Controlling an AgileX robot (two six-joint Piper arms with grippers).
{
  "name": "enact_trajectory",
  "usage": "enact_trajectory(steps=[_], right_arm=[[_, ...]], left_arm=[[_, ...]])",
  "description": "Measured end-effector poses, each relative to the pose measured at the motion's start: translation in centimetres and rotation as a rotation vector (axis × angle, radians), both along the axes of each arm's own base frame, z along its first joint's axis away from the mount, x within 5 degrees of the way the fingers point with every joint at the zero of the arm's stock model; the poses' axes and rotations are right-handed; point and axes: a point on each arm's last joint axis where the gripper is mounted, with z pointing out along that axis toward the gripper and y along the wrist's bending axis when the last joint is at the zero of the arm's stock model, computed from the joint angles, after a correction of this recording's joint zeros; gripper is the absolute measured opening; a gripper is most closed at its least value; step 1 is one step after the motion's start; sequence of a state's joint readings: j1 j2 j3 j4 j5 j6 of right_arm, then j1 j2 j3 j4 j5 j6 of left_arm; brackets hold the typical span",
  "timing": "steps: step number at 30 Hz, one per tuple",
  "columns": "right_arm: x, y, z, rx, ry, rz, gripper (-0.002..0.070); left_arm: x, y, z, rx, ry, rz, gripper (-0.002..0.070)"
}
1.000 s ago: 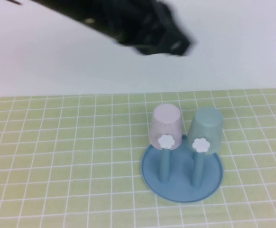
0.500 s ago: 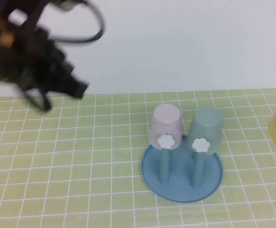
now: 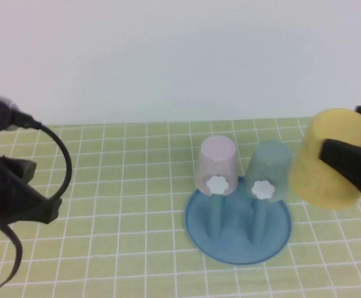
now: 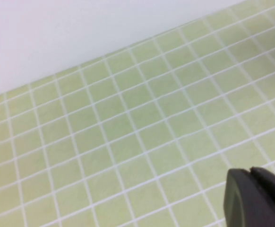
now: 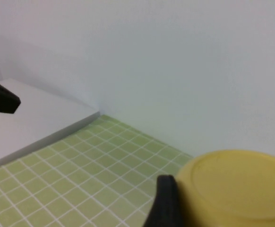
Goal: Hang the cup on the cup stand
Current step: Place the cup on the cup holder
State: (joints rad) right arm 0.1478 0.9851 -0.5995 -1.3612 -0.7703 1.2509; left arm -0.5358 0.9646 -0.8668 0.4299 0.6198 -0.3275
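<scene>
The yellow cup [image 3: 330,158] is held upside down at the right, just right of the cup stand [image 3: 237,225]. My right gripper [image 3: 348,158] holds it; a black finger [image 5: 163,203] presses its side in the right wrist view, where the cup's flat bottom [image 5: 236,189] shows. The stand is a round blue dish with upright pegs. Two front pegs with white flower knobs [image 3: 217,184] are bare. My left gripper [image 4: 251,177] is shut and empty above the mat, far left of the stand; the left arm [image 3: 10,186] shows in the high view.
A pale pink cup [image 3: 216,164] and a teal cup [image 3: 270,169] hang upside down on the stand's back pegs. The green grid mat [image 3: 118,205] covers the table up to a white wall [image 3: 180,56]. Open mat lies between the left arm and the stand.
The left arm swung from the upper middle down to the far left. The right gripper came in from the right edge with the yellow cup, now close beside the teal cup.
</scene>
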Motion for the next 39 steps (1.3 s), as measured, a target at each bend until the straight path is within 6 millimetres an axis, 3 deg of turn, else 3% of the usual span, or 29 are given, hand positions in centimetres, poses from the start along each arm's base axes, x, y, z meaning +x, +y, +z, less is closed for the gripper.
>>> enact_trajectory(steps=[8, 15, 29, 39], right_arm=[[4.4, 1.6, -1.6, 0.001, 0.081, 0.123, 0.0566], [6.8, 4.0, -2.6, -0.029, 0.047, 0.2, 0.0566], [10.9, 9.3, -6.8, -0.068, 0.079, 0.283, 0.0566], [12.2, 9.9, -8.4, -0.118, 0.087, 0.255, 0.0567]], left_arm=[[0.1, 0.6, -0.4, 0.019, -0.021, 0.057, -0.0001], [0.1, 0.7, -0.3, 0.011, -0.031, 0.076, -0.0001], [0.3, 0.7, -0.1, 0.039, -0.069, 0.064, -0.0001], [0.4, 0.8, 0.0, 0.06, -0.084, 0.062, -0.0001]])
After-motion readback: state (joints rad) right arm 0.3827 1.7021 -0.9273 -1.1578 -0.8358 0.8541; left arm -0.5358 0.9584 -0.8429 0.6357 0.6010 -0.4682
